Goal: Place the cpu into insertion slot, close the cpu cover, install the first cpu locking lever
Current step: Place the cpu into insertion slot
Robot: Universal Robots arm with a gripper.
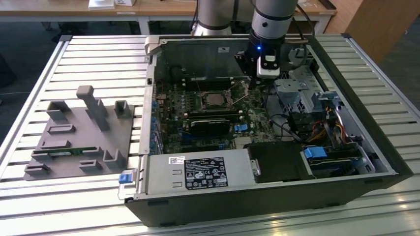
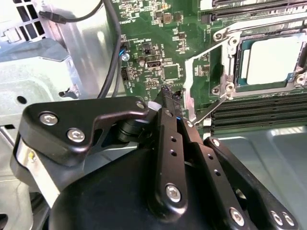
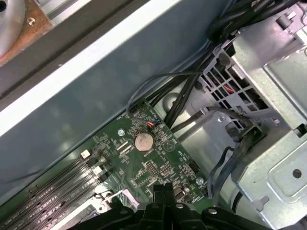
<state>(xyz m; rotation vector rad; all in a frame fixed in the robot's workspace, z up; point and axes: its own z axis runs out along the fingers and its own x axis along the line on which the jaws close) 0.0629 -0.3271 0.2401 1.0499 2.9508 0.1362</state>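
The cpu (image 2: 271,60) shows its pale silver face in the insertion slot (image 1: 213,100) on the green board. The cpu cover (image 2: 231,64), a thin silvery frame, lies flat around the chip. One wire locking lever (image 2: 209,108) stands up slantwise from the socket's corner, and its free end rests against the side of my finger (image 2: 192,139). In the exterior view the same lever (image 1: 241,101) rises to the socket's right. My gripper (image 2: 169,98) hangs inside the case just beside the socket, with the black fingers pressed together and nothing between them. It is also seen as gripper (image 1: 252,84) and gripper (image 3: 163,188).
The metal drive cage (image 1: 295,93) and black cables (image 3: 192,91) crowd the gripper on the exterior view's right. Memory slots (image 2: 259,115) run beside the socket. A power supply (image 1: 196,174) fills the case front. A grey parts fixture (image 1: 78,132) sits on the table at the left.
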